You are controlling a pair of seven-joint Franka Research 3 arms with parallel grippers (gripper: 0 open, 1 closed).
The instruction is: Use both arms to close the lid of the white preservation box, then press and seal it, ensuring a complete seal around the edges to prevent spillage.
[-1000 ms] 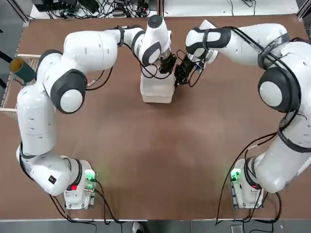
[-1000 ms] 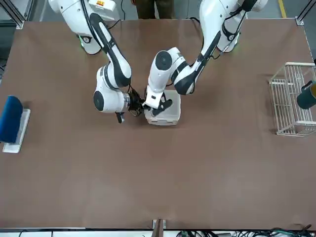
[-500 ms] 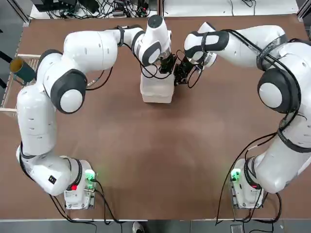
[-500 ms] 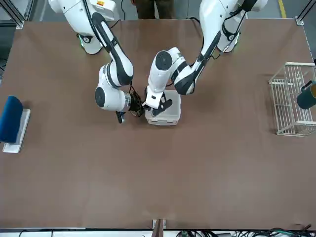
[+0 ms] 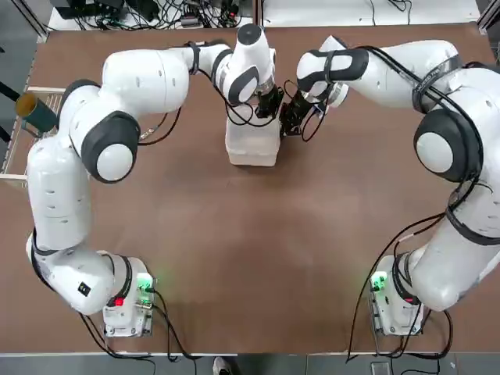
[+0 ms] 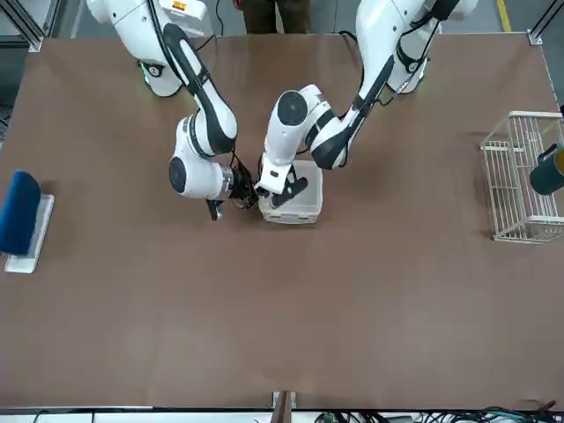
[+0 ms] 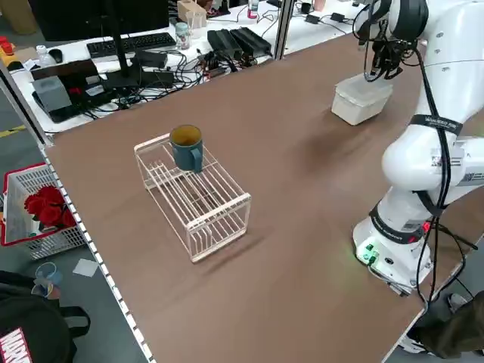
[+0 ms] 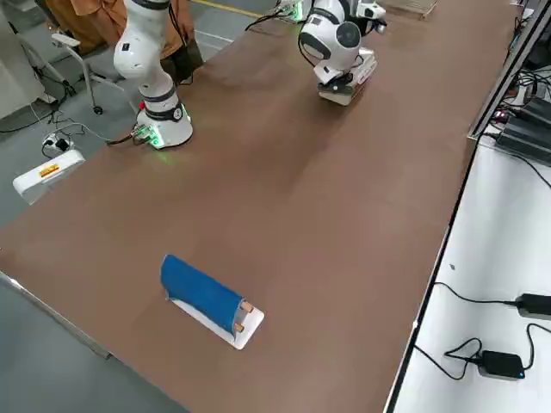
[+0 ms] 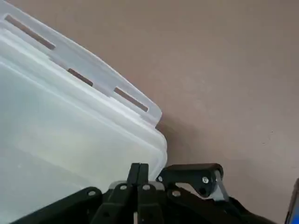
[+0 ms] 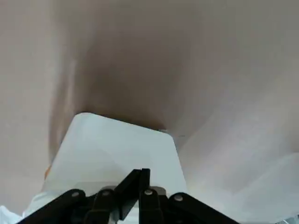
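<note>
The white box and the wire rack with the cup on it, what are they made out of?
The box looks like milky, see-through plastic: its lid is cloudy and smooth, with moulded slots along one edge. The rack looks like thin metal wire with a pale coating, though it could be plastic. The cup looks like glossy teal ceramic, probably.

A broad brown table (image 7: 287, 227) fills the room's middle, with a grey floor (image 8: 52, 86) around it. Along its far edge runs a white bench (image 7: 113, 53) crowded with a keyboard (image 7: 125, 45), black boxes and tangled cables (image 5: 156, 12). On the floor at one corner stands a white wire basket (image 7: 41, 219) holding red flowers, and a white side counter (image 8: 482, 310) carries black power adapters.
</note>
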